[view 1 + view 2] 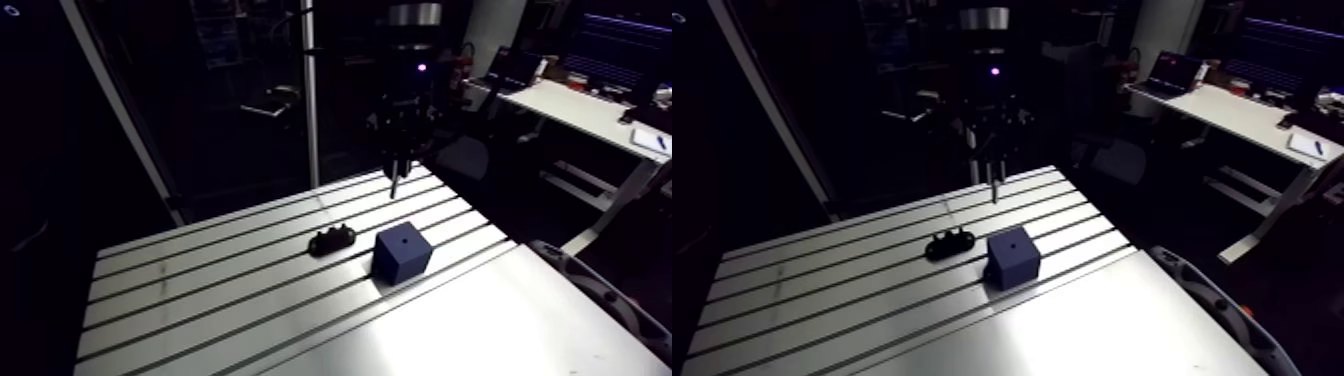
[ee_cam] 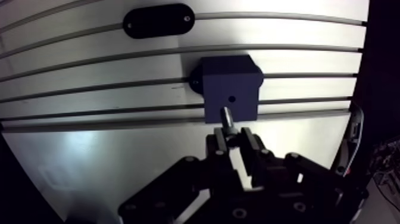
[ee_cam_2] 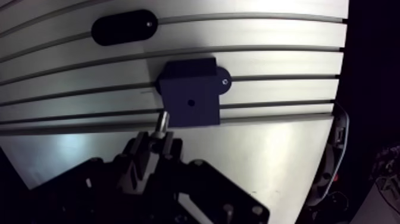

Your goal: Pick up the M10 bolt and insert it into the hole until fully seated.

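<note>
Pick done: M10 bolt (image 2: 227, 117) pinched between gripper (image 2: 233, 138) jaws, shank down, well above slotted tabletop (image 1: 250, 300). Left: align over blue block (image 2: 231, 83) hole (image 2: 232, 98), lower, seat.

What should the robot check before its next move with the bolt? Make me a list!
1. Bolt held in the gripper: ok. The fingers are shut on it, and its tip points out towards the table.
2. Hole in the top of the blue block free: ok. Nothing sits in it.
3. Bolt lined up over the hole: cannot tell. The two wrist eyes show it in different places against the block.
4. Bolt above the block, not bumping it: ok. The arm view shows a gap.
5. Bolt seated in the hole: not ok, not yet in.
6. Black holder out of the way: ok. It lies apart from the block.
</note>
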